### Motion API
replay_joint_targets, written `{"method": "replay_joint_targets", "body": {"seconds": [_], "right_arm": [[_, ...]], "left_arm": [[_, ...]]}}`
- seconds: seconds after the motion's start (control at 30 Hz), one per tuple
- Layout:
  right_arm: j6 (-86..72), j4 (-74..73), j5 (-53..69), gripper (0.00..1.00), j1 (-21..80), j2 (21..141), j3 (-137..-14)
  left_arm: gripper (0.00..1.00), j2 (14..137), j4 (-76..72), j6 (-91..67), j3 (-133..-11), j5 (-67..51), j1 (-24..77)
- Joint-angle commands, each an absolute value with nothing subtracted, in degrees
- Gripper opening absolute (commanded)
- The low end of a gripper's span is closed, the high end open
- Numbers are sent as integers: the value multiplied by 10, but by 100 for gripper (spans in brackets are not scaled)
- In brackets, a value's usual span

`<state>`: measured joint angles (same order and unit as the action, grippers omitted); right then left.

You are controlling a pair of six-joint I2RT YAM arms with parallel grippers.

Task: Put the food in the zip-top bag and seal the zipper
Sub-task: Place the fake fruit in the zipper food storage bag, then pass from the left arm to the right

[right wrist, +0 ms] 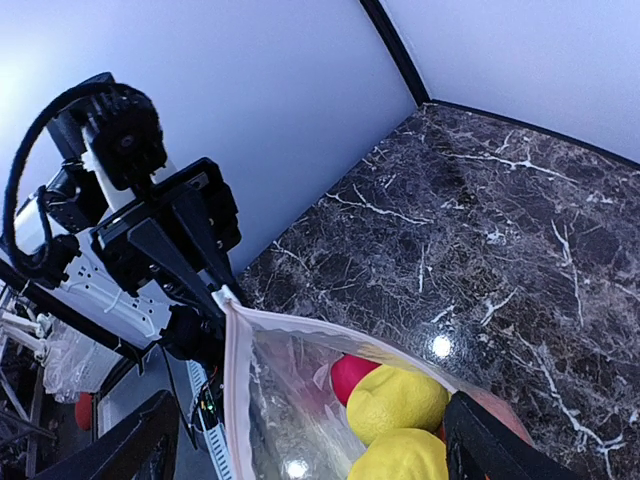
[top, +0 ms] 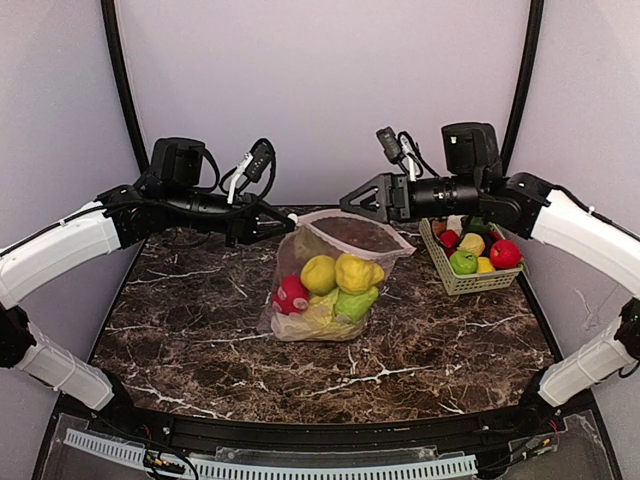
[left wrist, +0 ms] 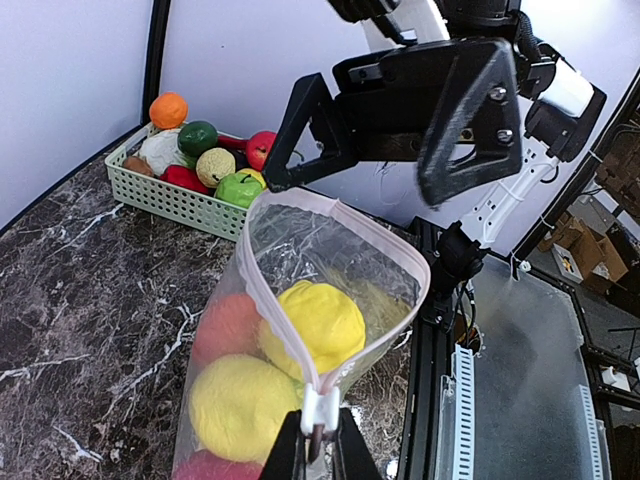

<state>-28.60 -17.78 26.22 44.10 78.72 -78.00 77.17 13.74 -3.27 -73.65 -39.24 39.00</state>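
- Because the zip-top bag (top: 330,285) is thin, floppy film, it will sag and fold wherever nothing supports it. It stands at the table's centre with its mouth gaping toward 12 o'clock, bulging with the food (top: 345,280): yellow, red and green pieces.
- At the bag's 10 o'clock corner the left gripper (left wrist: 318,437) is clamped on the white slider tab (left wrist: 318,408) at the end of the zipper (left wrist: 258,290).
- Just above the mouth, at 1 o'clock, the right gripper (top: 348,200) hangs with jaws spread wide, holding nothing.
- More fruit lies in the green basket (top: 470,283) at 3 o'clock of the bag.
- The load looks light but lumpy, and I judge it could roll and tip the bag. The pink strip's far end seems the best hold, as it is stiffer than the slick film.
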Motion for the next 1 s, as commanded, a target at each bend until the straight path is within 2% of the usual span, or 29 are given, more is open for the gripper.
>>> {"method": "replay_joint_targets", "body": {"seconds": [0.0,0.2,0.6,0.8,0.97], "right_arm": [[-156,-203,305,93,447,757,-820],[0,-310,319,98,467,804,-902],[128,-411,252,94,541,942,-1043],[168,-433,235,85,548,981,-1078],[196,-469,225,73,548,1010,-1112]], "left_arm": [[1,750,115,-32,-732,-408,390],[1,755,121,-33,-737,-420,390],[1,771,160,-26,-764,-444,390],[1,778,171,-20,-771,-459,390],[1,785,176,-21,-776,-471,390]]}}
